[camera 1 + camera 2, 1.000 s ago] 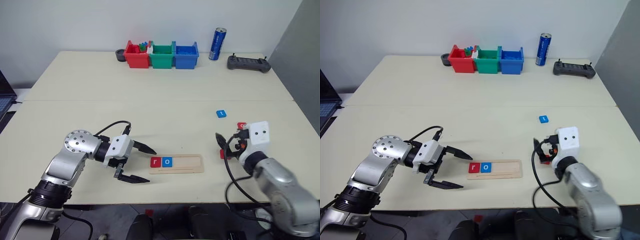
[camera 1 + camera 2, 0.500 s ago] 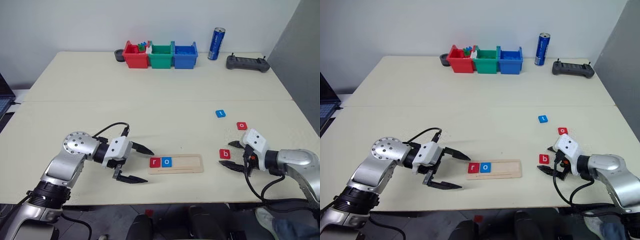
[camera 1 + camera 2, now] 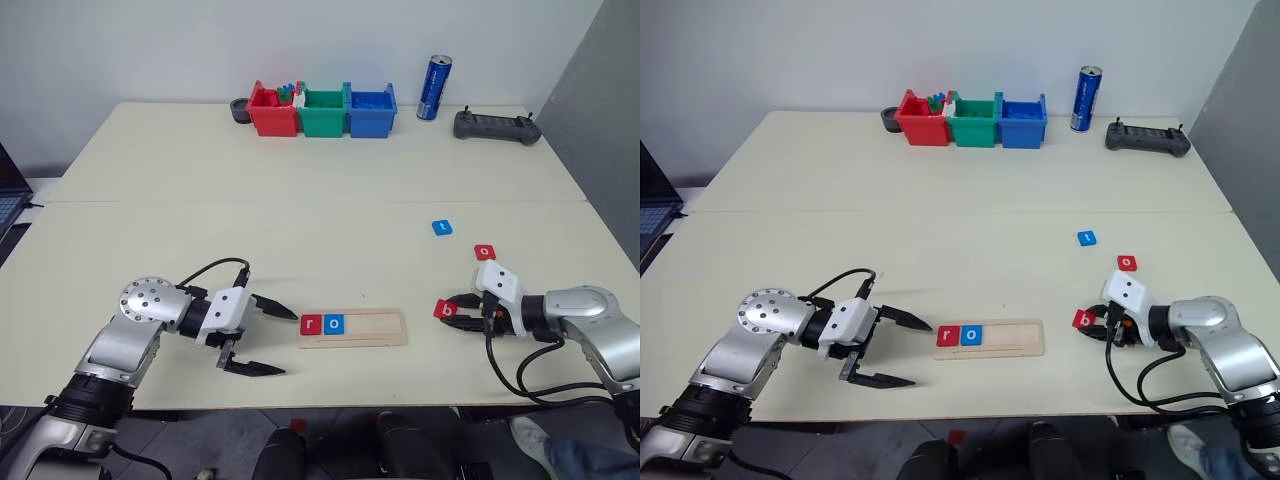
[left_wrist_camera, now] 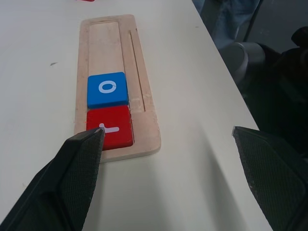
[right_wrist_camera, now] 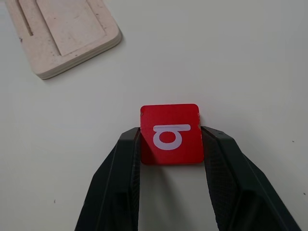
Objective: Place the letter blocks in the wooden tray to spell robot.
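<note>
The right arm lies low along the counter (image 3: 330, 210), forearm pointing left, its pincer (image 5: 171, 139) pinching the red b block (image 3: 447, 310) by two opposite edges, tilted slightly off the counter just right of the wooden tray (image 3: 375, 327). The left pincer (image 3: 268, 340) hovers spread at the tray's left end. The tray's long axis runs left to right, holding the red r block (image 3: 310, 324) and blue o block (image 3: 334, 324) at its left end.

A pale cream tabletop (image 3: 300, 170) is spanning the scene, a seam running across its middle. A plain white wall (image 3: 150, 50) is standing behind it, with a grey panel (image 3: 610, 110) rising at the right.
</note>
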